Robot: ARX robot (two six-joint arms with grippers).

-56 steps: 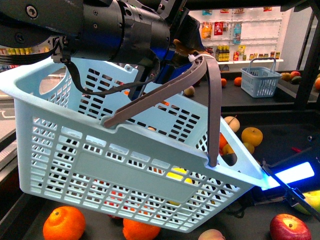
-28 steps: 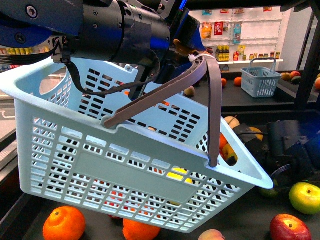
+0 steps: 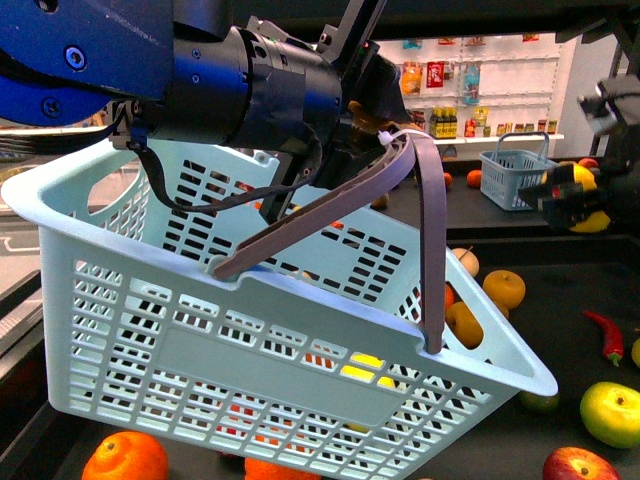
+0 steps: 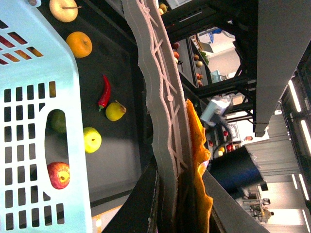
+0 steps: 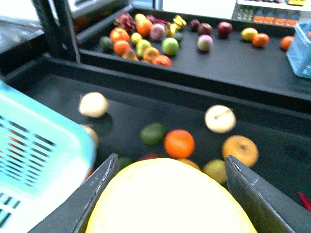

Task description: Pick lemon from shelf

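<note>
The shelf (image 3: 575, 300) is recorded as a black rimmed tray with loose fruit scattered on it, including an orange (image 3: 503, 288) and a red chili (image 3: 608, 336). A light blue slotted basket (image 3: 250, 370) is seen tilted and lifted clear of the tray, and most of the front view is filled by it. Its grey handle (image 3: 432, 230) is carried by the left gripper (image 3: 380, 115). In the left wrist view the handle is seen running between the closed jaws.

The right gripper (image 3: 575, 198) is raised at the far right, beyond the basket's right corner. Its jaws are part open and clamped on the lemon (image 5: 167, 196) from both sides. The lemon is held in the air above the tray, touched by no other fruit.
</note>
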